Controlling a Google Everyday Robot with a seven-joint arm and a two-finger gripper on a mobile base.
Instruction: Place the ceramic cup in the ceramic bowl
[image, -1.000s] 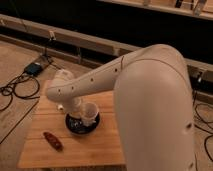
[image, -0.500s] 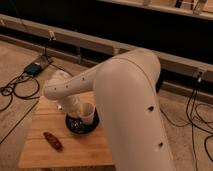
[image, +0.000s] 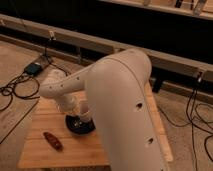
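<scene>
Cup: the ceramic cup (image: 83, 107) is a small white tumbler sitting over the far-right part of the ceramic bowl, upright or close to it; whether its base touches the bowl floor cannot be told.
Bowl: the ceramic bowl (image: 75, 126) is dark and glossy and rests on the counter, partly hidden by the cup and the arm above it.
Claw: the claw (image: 75, 106) hangs just above the bowl, right beside the cup on its left; how far it is open, and whether it has hold of the cup, cannot be told.
Arm: the large white arm (image: 120, 105) sweeps in from the right of the bowl and covers much of the counter on that side.
Counter: the wooden counter (image: 45, 122) carries the bowl near its middle.
Other item: a small reddish-brown object (image: 52, 140) lies on the counter, in front of and to the left of the bowl, well apart from it.
Floor: cables and a small box (image: 34, 69) lie beyond the counter, far behind and left of the bowl.
Step, as judged: setting the cup down inside the bowl.
Doing it well: lower straight down until the base seats on the bowl floor, keep the cup upright, release only once it is supported, then lift clear vertically so the claw does not tip it against the rim.
</scene>
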